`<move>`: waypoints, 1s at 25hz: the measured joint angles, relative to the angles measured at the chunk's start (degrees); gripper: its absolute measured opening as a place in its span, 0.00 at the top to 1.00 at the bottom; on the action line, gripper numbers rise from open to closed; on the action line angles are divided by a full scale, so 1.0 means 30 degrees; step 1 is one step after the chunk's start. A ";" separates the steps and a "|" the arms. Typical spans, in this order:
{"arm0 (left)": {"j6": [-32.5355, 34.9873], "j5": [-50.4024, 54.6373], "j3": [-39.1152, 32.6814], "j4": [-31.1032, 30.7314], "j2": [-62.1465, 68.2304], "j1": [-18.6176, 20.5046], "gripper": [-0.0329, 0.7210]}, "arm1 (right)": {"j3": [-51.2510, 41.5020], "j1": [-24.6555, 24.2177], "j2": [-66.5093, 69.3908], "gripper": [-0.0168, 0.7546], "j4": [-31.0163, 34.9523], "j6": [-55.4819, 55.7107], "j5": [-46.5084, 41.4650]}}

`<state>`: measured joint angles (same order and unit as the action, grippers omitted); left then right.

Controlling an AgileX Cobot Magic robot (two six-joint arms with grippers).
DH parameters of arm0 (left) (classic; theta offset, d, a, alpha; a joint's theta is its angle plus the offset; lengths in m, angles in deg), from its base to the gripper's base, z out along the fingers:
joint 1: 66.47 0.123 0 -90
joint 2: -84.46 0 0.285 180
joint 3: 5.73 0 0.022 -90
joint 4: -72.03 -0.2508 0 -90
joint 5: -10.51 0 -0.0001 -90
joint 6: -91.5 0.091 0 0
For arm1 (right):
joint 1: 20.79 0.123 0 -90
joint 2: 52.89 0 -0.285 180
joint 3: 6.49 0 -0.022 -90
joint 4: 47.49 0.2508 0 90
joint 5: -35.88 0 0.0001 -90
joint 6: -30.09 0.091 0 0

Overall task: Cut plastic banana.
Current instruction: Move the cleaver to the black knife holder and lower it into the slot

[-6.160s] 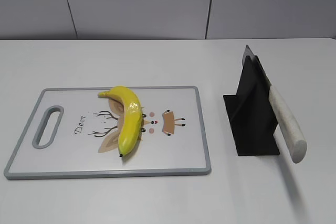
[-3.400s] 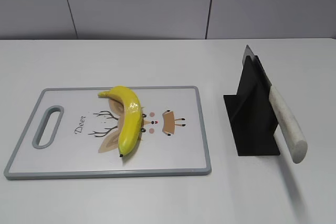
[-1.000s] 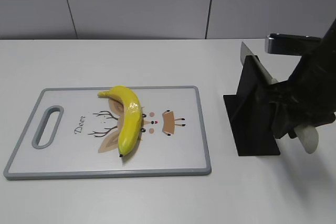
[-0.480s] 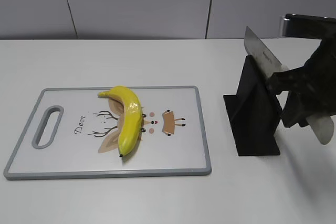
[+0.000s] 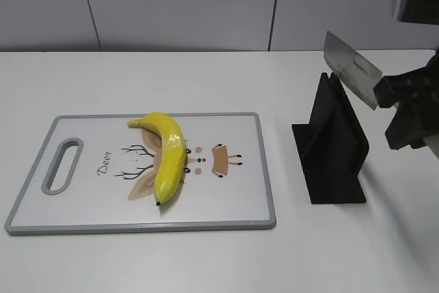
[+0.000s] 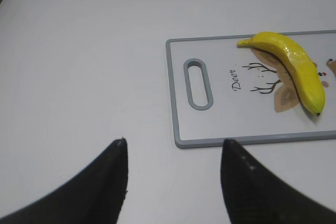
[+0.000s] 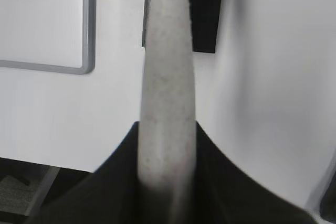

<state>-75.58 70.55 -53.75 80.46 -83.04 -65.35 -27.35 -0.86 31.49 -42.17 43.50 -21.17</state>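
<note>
At far right of the exterior view, the right end effector (image 5: pixel 406 111) clamps the knife (image 5: pixel 351 69), clear of its black stand (image 5: pixel 330 143). The plastic banana (image 5: pixel 167 156) lies uncut on the cutting board (image 5: pixel 243 204) at left; carrying over and slicing remain. The left end effector (image 6: pixel 173 169) hangs spread wide, holding nothing.

Deer-print cutting board (image 5: pixel 226 197) left of black stand (image 5: pixel 333 145)

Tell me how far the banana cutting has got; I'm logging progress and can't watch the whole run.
Done: the knife is out of the black stand, gripped at its pale handle by the right gripper and held in the air above the stand. In hand: carrying the knife. Left: the plastic banana lies whole and uncut on the cutting board, and the left gripper hovers open, beside the board.
</note>
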 joint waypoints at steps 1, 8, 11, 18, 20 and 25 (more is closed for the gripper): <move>0.0000 0.0000 0.0000 0.0000 0.0000 0.0000 0.24 | 0.0000 0.0000 -0.0191 0.76 -0.0003 0.0047 0.0000; 0.0000 0.0000 0.0000 0.0000 0.0000 0.0000 0.24 | 0.0128 0.0000 -0.1272 0.76 -0.0058 0.0230 -0.0065; 0.0000 0.0000 0.0000 0.0000 0.0000 0.0000 0.24 | 0.0533 0.0000 -0.1653 0.76 -0.0203 0.0243 -0.0100; 0.0000 0.0000 0.0000 0.0420 0.0000 0.0000 0.24 | 0.2165 0.0000 -0.1866 0.76 -0.0358 -0.1362 -0.0081; 0.0000 0.0000 0.0000 0.0492 0.0000 0.0000 0.25 | 0.2440 0.0000 -0.1866 0.76 -0.0393 -0.3275 0.0357; 0.0000 -0.0037 0.0000 0.0596 0.0592 0.0000 0.28 | 0.2600 0.0000 -0.1347 0.76 -0.0390 -0.9220 0.1054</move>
<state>-75.58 70.44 -53.75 82.24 -81.26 -65.35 -19.55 -0.86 27.45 -43.34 15.84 -18.01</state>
